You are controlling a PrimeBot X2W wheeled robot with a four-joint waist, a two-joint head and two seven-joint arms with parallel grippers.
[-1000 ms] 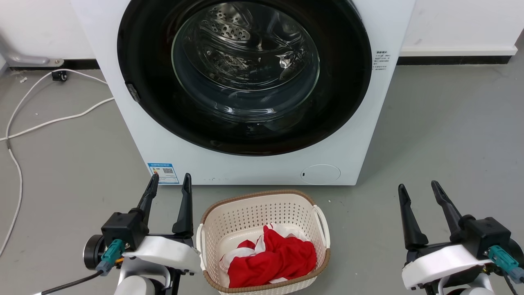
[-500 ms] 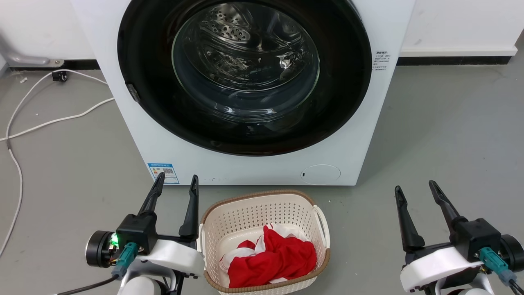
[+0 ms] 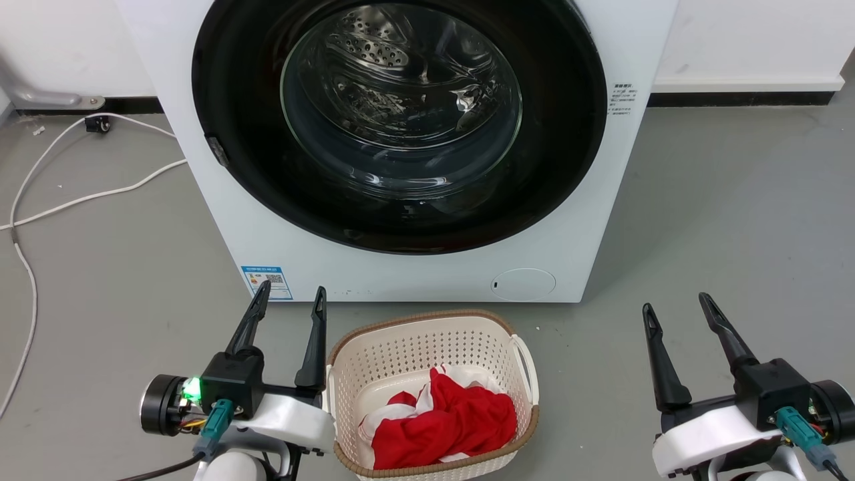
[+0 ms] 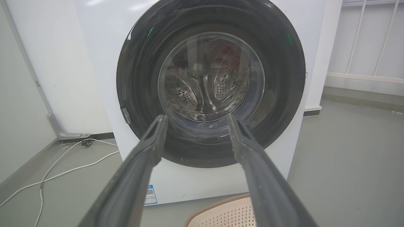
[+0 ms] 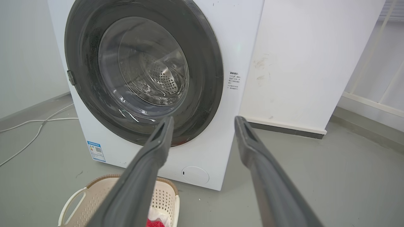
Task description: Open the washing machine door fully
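Door [image 3: 401, 127] sits shut, flush on the machine [image 3: 427, 274], so nothing's done yet: I'm at approach, no contact. L gripper [image 3: 292, 288] has its jaws spread wide w/ nothing in them. R gripper [image 3: 675, 302] is the same, wide and empty. The door is ahead of and above both sets of tips, well apart from them. The basket [image 3: 414, 315] lies between my two grippers, just beside L's inner finger.

Next move, as I judge it: the small grey tab [image 3: 215, 150] on the door rim, ahead-left of L's tips, looks like the catch. L is the nearer arm. It needs to lift, reach fwd, narrow the jaws onto the tab, then pull along an arc. The hinge is prob. on R's side, so R should keep out of the swing.

Views: head view has both grippers plus the red cloth [image 3: 444, 421] in the basket, but cuts off the door's top. L wrist view frames nearly the whole ring beyond my fingers, w/ the tab just outside the left one. R wrist view sees the door at an angle, the hatch [image 5: 195, 175] between my fingers, and the wall beyond the machine.
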